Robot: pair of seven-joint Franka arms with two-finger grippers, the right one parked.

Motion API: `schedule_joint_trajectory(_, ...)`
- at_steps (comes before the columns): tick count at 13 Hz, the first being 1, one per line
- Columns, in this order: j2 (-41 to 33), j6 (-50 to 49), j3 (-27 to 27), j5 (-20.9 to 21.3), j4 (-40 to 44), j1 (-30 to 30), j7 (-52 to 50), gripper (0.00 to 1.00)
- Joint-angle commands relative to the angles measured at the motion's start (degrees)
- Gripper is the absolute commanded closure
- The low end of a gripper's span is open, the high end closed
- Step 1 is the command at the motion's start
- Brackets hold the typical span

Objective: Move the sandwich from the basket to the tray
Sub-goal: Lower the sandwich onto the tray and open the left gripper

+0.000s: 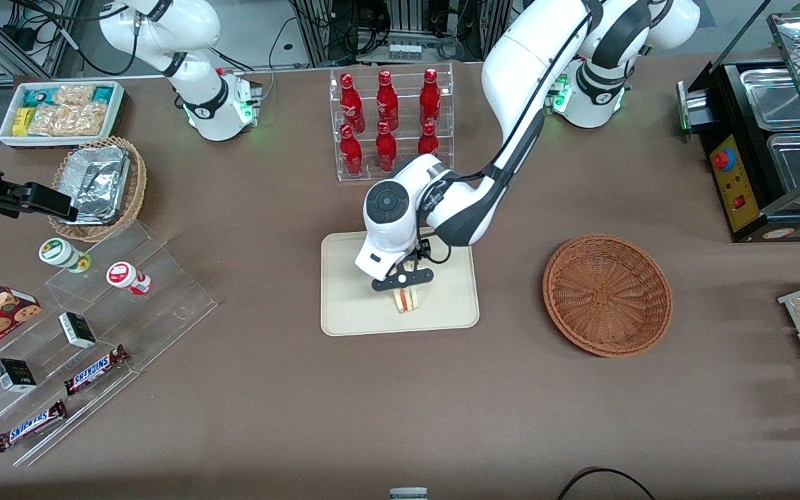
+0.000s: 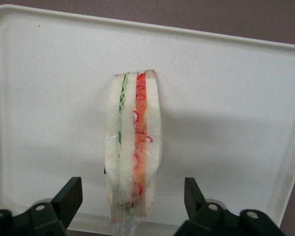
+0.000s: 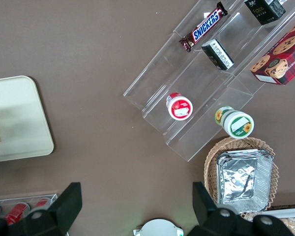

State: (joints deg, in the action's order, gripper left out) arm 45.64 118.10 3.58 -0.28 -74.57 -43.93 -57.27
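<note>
One sandwich (image 2: 132,147) stands on its edge on the tray (image 1: 351,312), and we take the tray as our landmark. The gripper (image 1: 403,278) hangs directly above the sandwich, over the middle to far part of the tray. In the wrist view we see its fingers (image 2: 69,199) spread wide apart, one on each side of the sandwich, with a clear gap between each finger and the bread, so nothing is clamped. The red and green filling layers face the wrist camera as stripes between the pale slices. From the front we see only the lower end of the sandwich below the gripper; the rest is hidden by the gripper and the arm's wrist, which also cover part of the tray. The fingertips are well clear of the tray. The basket (image 1: 607,295) sits well apart from the tray, toward the working arm's end of the table, and nothing shows in it.
</note>
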Motion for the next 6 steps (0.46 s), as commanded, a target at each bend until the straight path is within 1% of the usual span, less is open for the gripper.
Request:
schedule_joint_trajectory(1, -2.6, -3.0, -0.6, -0.4, 0.4, -0.4, -1.4, 0.0)
schedule_joint_trajectory(4, -6.8, -7.6, -0.6, -0.5, 0.3, 0.2, 0.0, 0.0)
schedule_joint_trajectory(6, -8.3, -10.2, -0.7, -1.9, 0.3, 1.9, 3.1, 0.0)
